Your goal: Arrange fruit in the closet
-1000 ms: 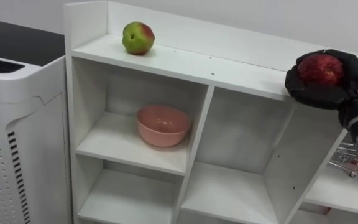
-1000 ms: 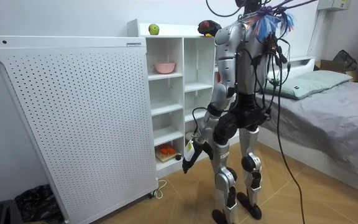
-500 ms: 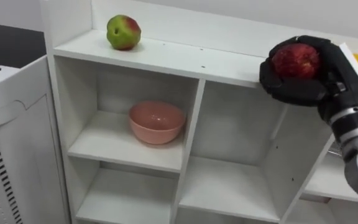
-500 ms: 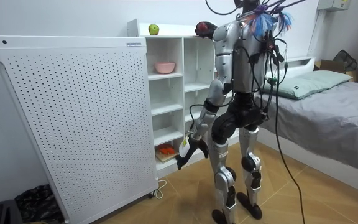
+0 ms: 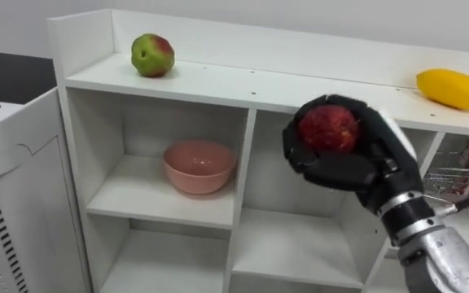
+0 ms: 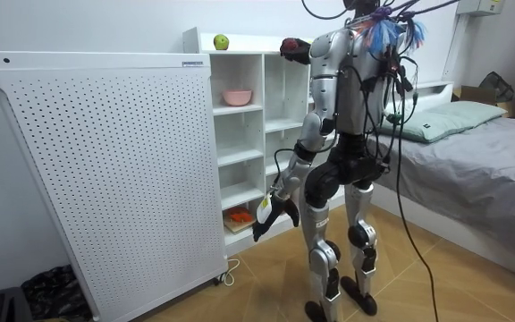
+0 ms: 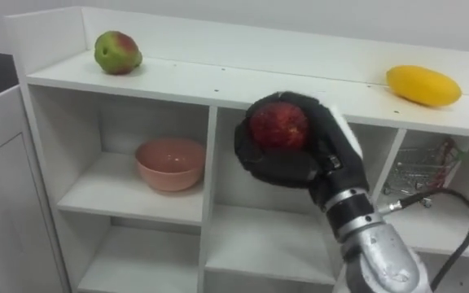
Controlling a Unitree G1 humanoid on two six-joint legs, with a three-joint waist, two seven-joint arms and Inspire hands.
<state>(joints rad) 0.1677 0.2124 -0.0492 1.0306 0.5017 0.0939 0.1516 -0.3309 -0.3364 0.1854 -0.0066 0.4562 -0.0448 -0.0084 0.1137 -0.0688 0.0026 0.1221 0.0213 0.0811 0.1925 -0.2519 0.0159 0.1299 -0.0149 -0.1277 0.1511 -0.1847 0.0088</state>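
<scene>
My right hand [image 5: 357, 167] is shut on a red apple [image 5: 328, 129], palm up, in front of the closet's upper middle compartment and just below the top board [image 5: 243, 81]. On that board a green apple [image 5: 152, 54] lies at the far left and a yellow mango [image 5: 455, 88] at the right. A pink bowl [image 5: 199, 165] stands in the upper left compartment. In the room view I stand facing the white closet [image 6: 240, 134], with the right hand [image 6: 295, 50] raised to its top and the left hand [image 6: 268, 215] hanging low by my thigh, fingers relaxed.
A white appliance [image 5: 15, 187] stands against the closet's left side, seen as a tall perforated panel [image 6: 105, 170] in the room view. A wire basket [image 5: 450, 172] sits in the right compartment. A bed [image 6: 472, 152] lies behind me.
My right hand has carried the red apple left and down from the top board's edge to in front of the middle compartment. The camera has turned right, bringing the mango into sight.
</scene>
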